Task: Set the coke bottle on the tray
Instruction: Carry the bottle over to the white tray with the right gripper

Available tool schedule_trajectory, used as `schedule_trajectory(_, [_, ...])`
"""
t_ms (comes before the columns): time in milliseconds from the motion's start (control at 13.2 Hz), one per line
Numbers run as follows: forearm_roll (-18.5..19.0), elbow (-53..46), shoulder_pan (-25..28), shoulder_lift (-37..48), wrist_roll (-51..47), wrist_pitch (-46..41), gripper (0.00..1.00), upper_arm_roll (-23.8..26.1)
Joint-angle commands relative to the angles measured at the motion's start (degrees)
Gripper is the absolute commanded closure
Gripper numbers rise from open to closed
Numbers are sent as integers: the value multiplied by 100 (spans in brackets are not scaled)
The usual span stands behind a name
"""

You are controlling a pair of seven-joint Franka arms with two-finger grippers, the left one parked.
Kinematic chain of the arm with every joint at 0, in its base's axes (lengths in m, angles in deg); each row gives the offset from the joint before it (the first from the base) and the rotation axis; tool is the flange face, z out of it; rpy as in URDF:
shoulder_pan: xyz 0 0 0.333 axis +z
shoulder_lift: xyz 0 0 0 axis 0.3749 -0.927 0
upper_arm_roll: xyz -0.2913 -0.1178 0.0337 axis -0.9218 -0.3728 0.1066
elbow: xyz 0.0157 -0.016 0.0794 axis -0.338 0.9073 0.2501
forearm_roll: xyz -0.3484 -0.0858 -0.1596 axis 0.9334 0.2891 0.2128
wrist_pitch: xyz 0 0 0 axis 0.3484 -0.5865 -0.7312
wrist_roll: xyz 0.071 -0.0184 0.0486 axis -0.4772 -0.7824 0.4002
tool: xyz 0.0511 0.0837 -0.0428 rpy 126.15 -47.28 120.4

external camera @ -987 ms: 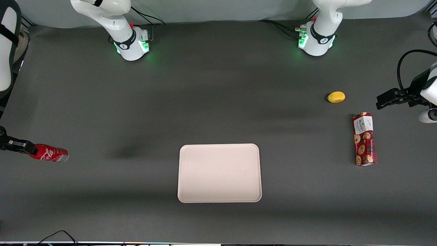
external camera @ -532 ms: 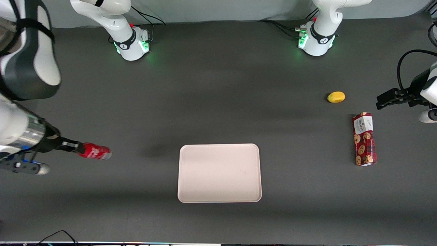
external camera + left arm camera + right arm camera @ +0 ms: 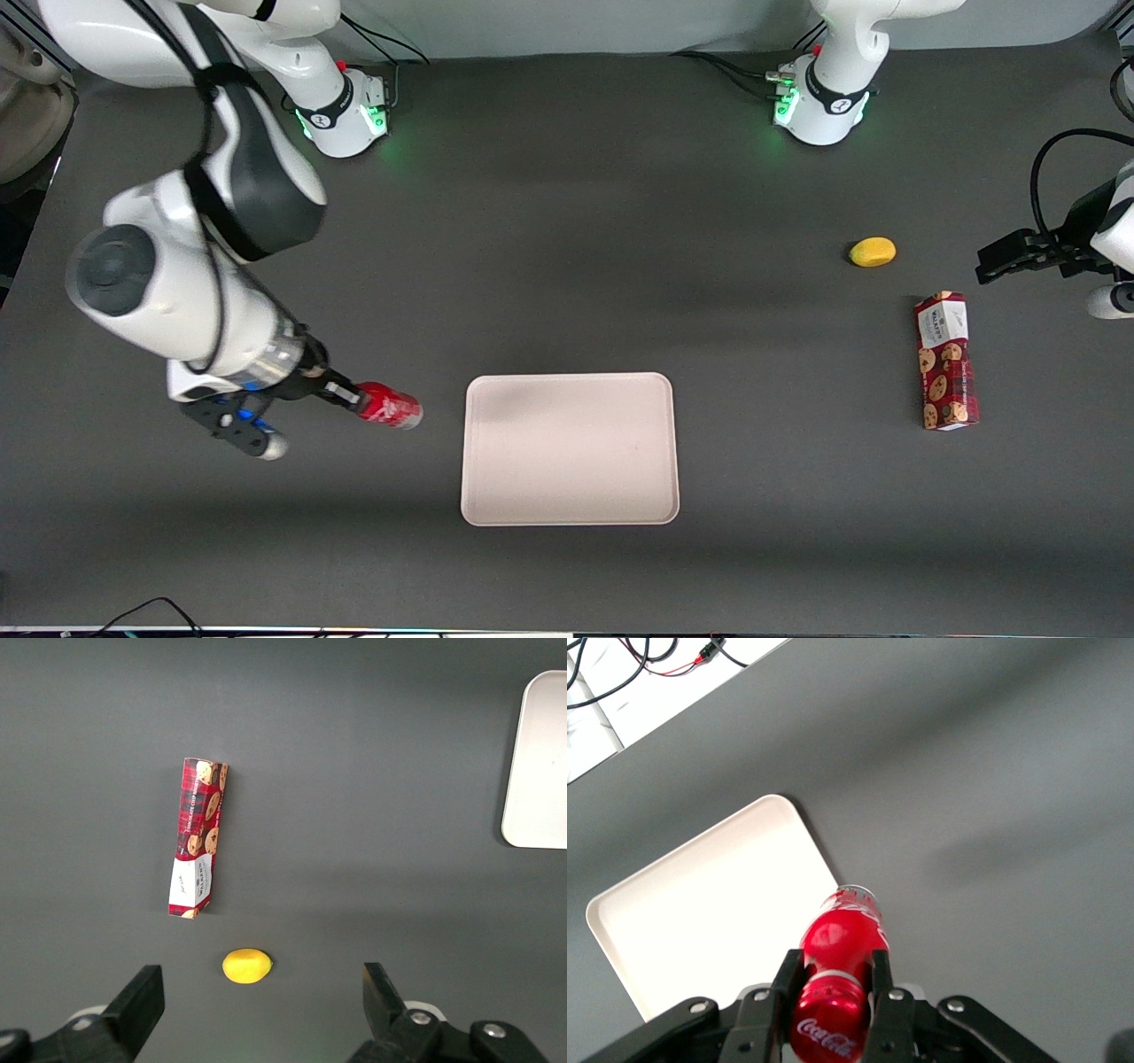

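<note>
The small red coke bottle (image 3: 390, 407) hangs tilted above the dark table, its silvery base pointing at the tray. My right gripper (image 3: 353, 398) is shut on its neck just under the red cap. In the right wrist view the two black fingers (image 3: 786, 980) press on both sides of the coke bottle (image 3: 842, 943), with the gripper (image 3: 833, 974) close to the tray's rounded corner. The pale cream tray (image 3: 570, 448) lies flat near the table's front, a short gap from the bottle's base. The tray (image 3: 709, 908) shows nothing on it.
A red cookie box (image 3: 945, 361) lies toward the parked arm's end of the table, with a small yellow fruit (image 3: 873, 252) beside it, farther from the front camera. Both also show in the left wrist view: the box (image 3: 197, 836), the fruit (image 3: 247, 966).
My right arm has swung in from the working arm's end of the table, carrying the coke bottle toward the tray. The bottle now hangs just short of the tray's edge.
</note>
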Motion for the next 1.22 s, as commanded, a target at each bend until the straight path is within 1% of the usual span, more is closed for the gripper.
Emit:
schedule_trajectory(0, [740,-46,34,-442,-959,363,100,403])
schedule_trajectory(76, [978,-46,34,-627,-1301,539,100,526])
schedule_trajectory(152, [1128,-46,34,-768,-1566,662,100,571])
schedule_trajectory(304, [1199,-46,121,-971,-1805,812,100,580])
schedule_trajectory(456, [1549,-72,270,-1146,-2418,1049,100,589])
schedule_trajectory(532, [1673,-72,332,-1226,-2560,1172,100,589])
schedule_trajectory(684, [1718,-98,446,-1314,-2797,1234,100,597])
schedule_trajectory(759, [1797,-107,543,-1384,-2964,1322,100,597])
schedule_trajectory(835, [1954,-99,544,-1428,-3009,1357,100,597])
schedule_trajectory(1139, [2008,-90,552,-1481,-3010,1358,100,589])
